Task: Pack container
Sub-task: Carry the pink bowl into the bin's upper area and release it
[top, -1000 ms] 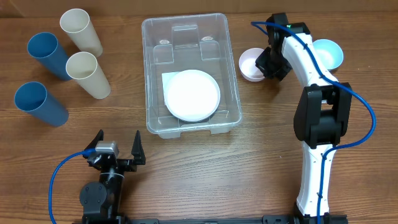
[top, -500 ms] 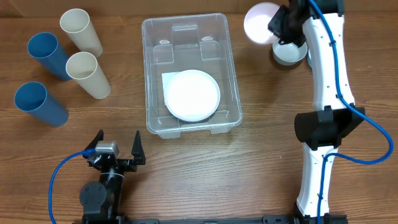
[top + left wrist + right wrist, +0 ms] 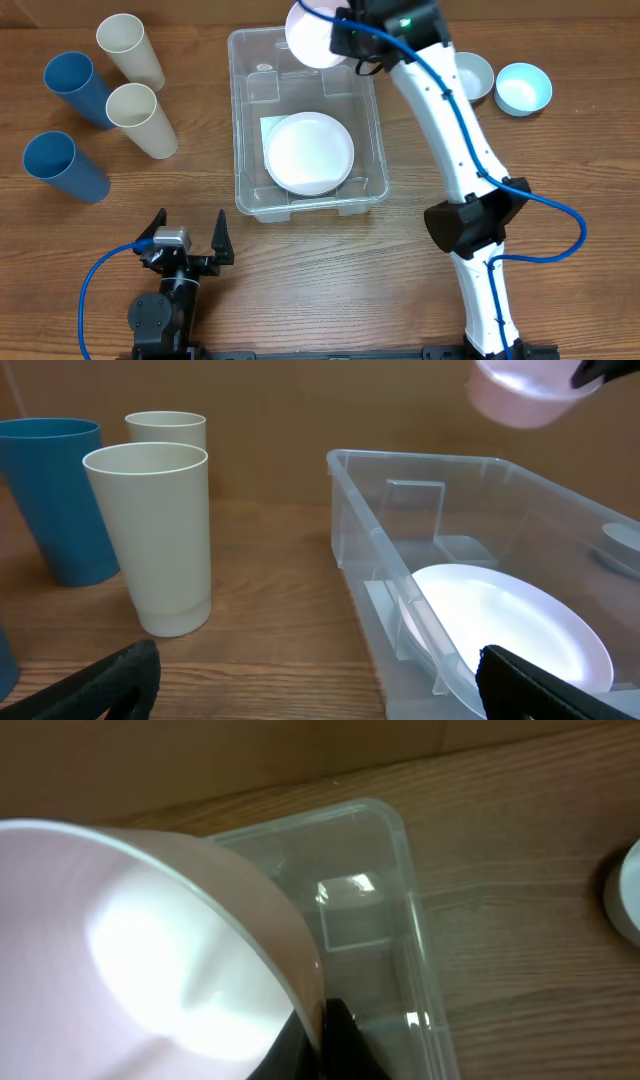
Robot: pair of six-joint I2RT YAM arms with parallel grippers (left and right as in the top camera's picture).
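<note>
Nearest the robot's base, the left gripper (image 3: 190, 228) sits low over the table (image 3: 330, 280) with its fingers spread wide and nothing between them, well apart from everything it might pack. Just beyond it is the container (image 3: 236, 110), its long axis running straight away from the robot. A white plate (image 3: 308, 152) lies flat on its floor in the near half, and the far half of the floor is bare. Off to the left stand two blue cups (image 3: 75, 88) and two cream cups (image 3: 140, 118), upright and apart from the bin. To the right, a grey bowl (image 3: 470, 75) and a light blue bowl (image 3: 523, 87) rest on the wood. Farthest out, the right gripper (image 3: 340, 42) is pinched on the rim of a pink bowl (image 3: 312, 35), held in the air above the container's far end, near its far right corner. From those fingers the open floor lies down and slightly nearer, short of the plate. The right arm is plainly the one placed for this, and the next step is likely a lowering that clears the far rim.
</note>
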